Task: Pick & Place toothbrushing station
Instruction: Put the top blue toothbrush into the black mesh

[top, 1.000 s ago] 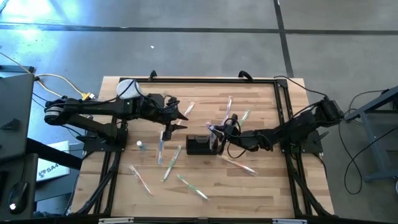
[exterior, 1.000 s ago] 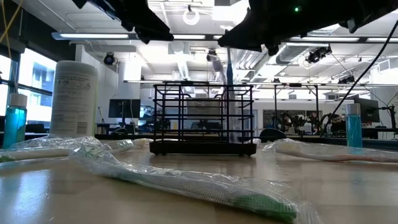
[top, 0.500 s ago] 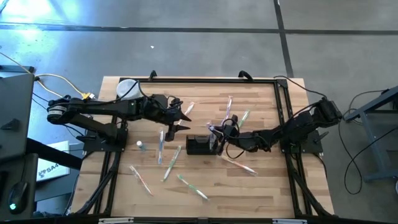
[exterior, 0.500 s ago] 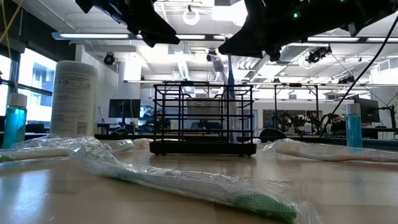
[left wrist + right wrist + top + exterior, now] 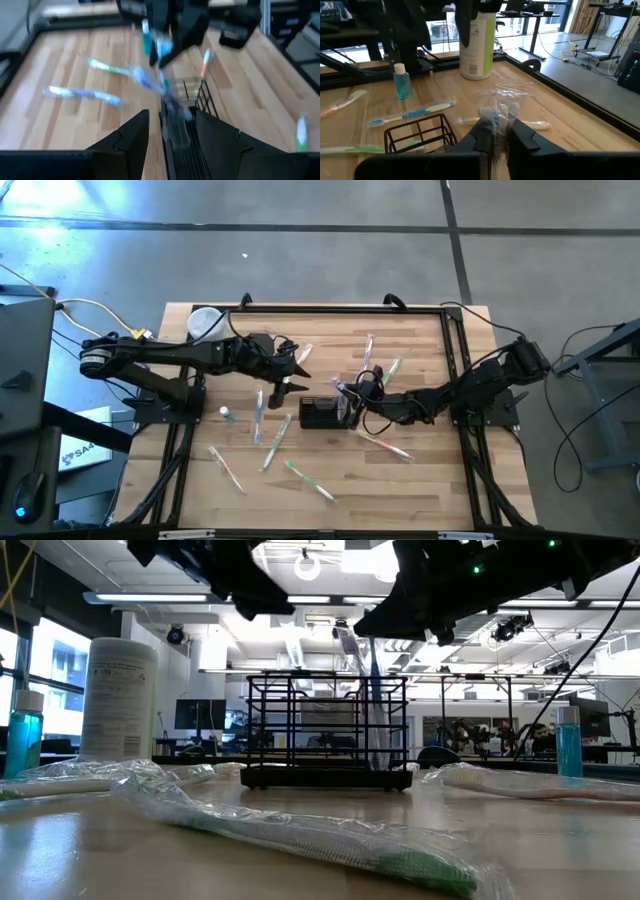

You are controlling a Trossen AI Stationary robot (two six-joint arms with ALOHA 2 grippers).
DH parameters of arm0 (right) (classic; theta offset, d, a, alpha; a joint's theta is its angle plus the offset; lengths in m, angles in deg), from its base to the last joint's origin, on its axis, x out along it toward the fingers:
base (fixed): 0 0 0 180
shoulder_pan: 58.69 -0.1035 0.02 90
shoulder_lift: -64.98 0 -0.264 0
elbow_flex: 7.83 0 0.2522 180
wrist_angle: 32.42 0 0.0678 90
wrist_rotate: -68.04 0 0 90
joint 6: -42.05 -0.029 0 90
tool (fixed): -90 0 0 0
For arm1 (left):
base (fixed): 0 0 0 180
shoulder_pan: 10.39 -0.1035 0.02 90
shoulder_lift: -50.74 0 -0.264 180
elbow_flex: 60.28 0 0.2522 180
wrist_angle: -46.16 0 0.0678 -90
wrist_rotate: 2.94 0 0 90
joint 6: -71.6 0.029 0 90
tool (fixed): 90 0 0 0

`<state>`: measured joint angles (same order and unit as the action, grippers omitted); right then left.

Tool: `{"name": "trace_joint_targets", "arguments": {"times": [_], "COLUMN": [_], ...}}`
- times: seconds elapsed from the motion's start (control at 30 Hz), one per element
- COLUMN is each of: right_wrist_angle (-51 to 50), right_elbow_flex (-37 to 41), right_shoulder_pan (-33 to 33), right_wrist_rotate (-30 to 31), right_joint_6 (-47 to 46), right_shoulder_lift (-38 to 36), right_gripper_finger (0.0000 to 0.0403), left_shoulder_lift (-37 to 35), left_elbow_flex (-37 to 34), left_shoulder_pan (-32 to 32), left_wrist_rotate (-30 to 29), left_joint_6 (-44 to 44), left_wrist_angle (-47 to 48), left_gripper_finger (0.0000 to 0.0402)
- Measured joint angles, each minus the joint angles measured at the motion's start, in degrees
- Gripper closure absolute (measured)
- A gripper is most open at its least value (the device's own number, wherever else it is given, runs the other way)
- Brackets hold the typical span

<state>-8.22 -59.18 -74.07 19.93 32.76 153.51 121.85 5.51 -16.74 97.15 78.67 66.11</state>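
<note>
A: Caddy [image 5: 326, 414]?
B: Black wire grid, boxy, mid-table on wood.
A: Right gripper [image 5: 496, 131]?
B: Pinched shut on crinkly-wrapped brush [image 5: 496, 111], just over caddy's end.
A: Left gripper [image 5: 170, 131]?
B: Fingers apart, empty, beside caddy.

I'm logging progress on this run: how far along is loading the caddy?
Done: little, the black caddy looks nearly empty. In hand: the right hand is shut on a wrapped toothbrush, standing it in the caddy's end. The left hand hovers open, empty. Left: several wrapped toothbrushes lie scattered on the table.
</note>
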Motion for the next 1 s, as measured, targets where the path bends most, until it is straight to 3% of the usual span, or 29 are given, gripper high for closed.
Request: {"name": "trace_joint_targets", "arguments": {"times": [0.23, 0.4, 0.77, 1.0], "right_wrist_angle": [0.35, 0.69, 0.06, -0.95], "right_elbow_flex": [-0.02, -0.02, 0.00, 0.26], "right_shoulder_pan": [-0.49, -1.79, -1.66, -1.73], "right_wrist_rotate": [0.27, 3.64, 1.97, 1.00], "right_joint_6": [-1.12, -0.66, -2.91, -2.35], "right_shoulder_lift": [1.38, 1.81, 1.81, 2.08], "right_gripper_finger": [0.0383, 0.0383, 0.0382, 0.0352], "left_shoulder_lift": [0.11, 0.13, 0.13, 0.13], "left_elbow_flex": [-0.17, -0.17, -0.17, -0.17], "left_shoulder_pan": [0.00, 0.00, -0.02, 0.00], "left_wrist_rotate": [0.19, 0.23, 0.27, 0.27], "left_joint_6": [0.63, 0.66, 0.74, 0.74], "left_wrist_angle": [0.83, 0.89, 0.88, 0.92], "left_gripper_finger": [0.0238, 0.0238, 0.0238, 0.0238]}}
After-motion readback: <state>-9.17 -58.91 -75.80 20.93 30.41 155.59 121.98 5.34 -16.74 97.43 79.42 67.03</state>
